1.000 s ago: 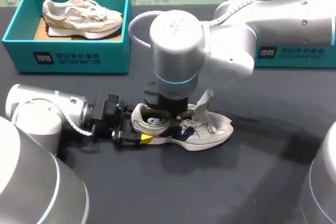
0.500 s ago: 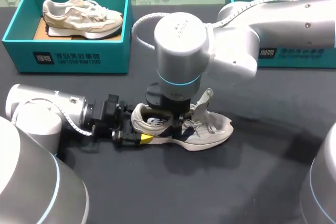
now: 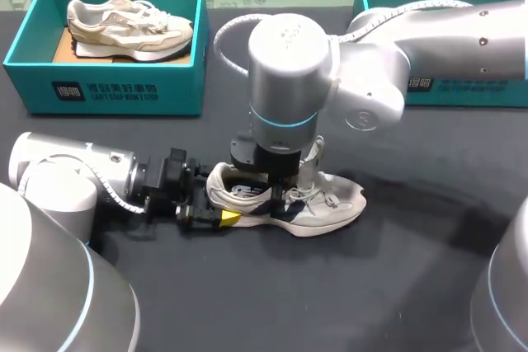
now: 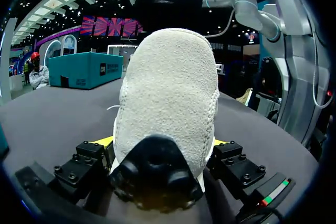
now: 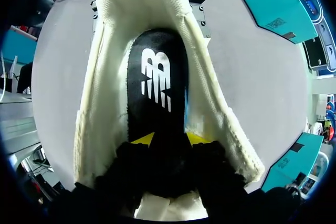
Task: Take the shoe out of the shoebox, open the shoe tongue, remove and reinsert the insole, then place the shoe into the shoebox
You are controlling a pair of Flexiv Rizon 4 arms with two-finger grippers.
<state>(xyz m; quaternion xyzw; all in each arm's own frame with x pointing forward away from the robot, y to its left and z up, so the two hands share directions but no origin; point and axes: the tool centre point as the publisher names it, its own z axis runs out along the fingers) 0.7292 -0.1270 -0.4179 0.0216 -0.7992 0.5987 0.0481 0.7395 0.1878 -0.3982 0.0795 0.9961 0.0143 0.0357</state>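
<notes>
Left fingers (image 4: 102,141) clamp cream knit sneaker (image 4: 168,93) by heel; right fingers (image 5: 143,139) open at black foam insole (image 5: 157,77); snagging could wrench sneaker loose.

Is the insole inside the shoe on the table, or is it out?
Inside: the black insole lies in the opening of the shoe, with the right gripper at it.

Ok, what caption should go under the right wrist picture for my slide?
Right tool down inside the white sneaker, right at its black insole.
</notes>
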